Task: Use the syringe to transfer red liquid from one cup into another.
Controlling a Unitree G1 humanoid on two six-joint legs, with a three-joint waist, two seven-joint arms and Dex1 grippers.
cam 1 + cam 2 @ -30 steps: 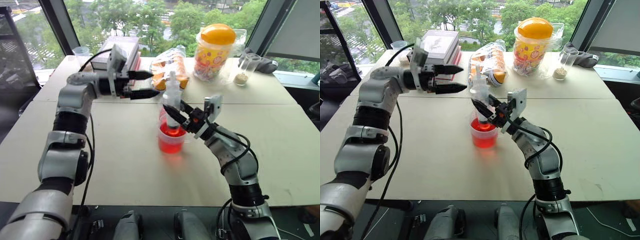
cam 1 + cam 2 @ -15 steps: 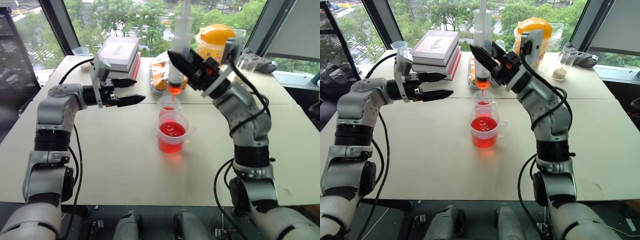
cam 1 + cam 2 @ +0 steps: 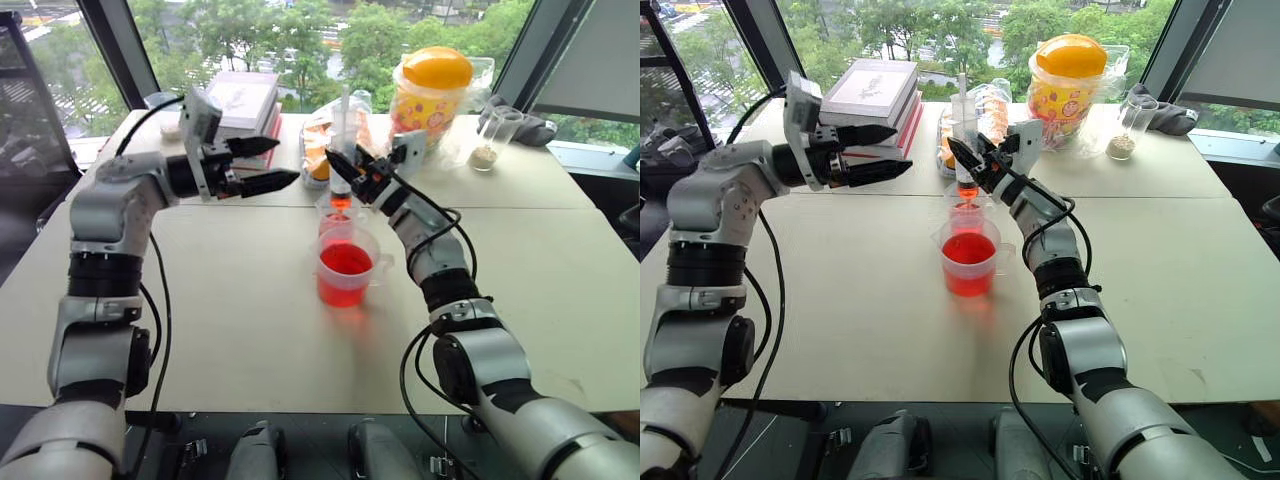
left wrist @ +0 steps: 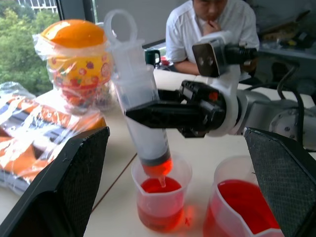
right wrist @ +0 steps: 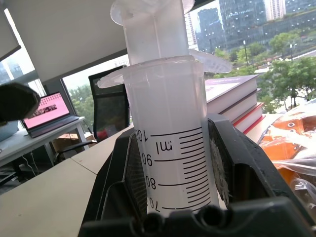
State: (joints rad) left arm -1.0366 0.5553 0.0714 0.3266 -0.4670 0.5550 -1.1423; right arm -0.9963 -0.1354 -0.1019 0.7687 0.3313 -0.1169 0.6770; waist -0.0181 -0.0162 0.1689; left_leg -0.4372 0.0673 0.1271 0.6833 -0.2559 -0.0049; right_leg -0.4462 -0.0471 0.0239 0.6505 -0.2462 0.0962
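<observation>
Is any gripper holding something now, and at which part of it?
The right gripper holds the syringe by its barrel. The left gripper is open and holds nothing.

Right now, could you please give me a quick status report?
Right end effector shut on syringe, tip over small cup. Left end effector open, clear. Nothing in the way.

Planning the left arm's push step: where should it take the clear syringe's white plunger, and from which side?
At the ring top of the white plunger, from the robot's left. The clear graduated syringe stands near upright over the narrow clear cup, barrel clamped by the right end effector. The open left end effector already points level toward it.
</observation>
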